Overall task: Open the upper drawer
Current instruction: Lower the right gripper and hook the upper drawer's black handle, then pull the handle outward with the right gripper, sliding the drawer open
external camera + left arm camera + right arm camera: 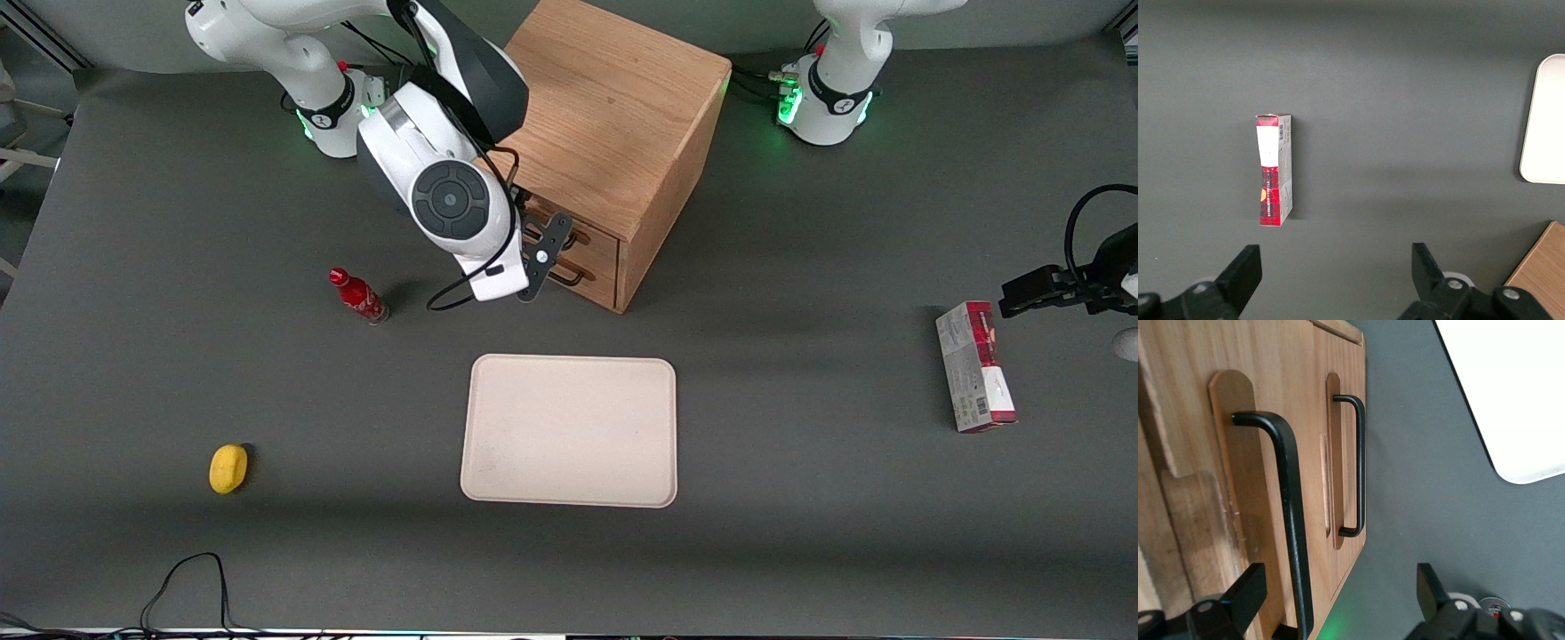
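The light oak cabinet (pixel 613 98) stands at the back of the table, its two drawer fronts facing the front camera at an angle. The upper drawer (pixel 600 240) looks flush with the cabinet front. Its long black wire handle (pixel 1290 513) runs between my gripper's two fingers, close to one finger (pixel 1248 593). My gripper (pixel 1339 579) is open, right in front of the upper drawer, and shows in the front view as my gripper (pixel 544 258). The lower drawer's matching handle (pixel 1355 467) sits below, nearer the table top.
A cream tray (pixel 569 431) lies nearer the front camera than the cabinet. A small red bottle (pixel 357 296) stands beside my arm. A yellow fruit (pixel 228 468) lies toward the working arm's end. A red and white box (pixel 975 366) lies toward the parked arm's end.
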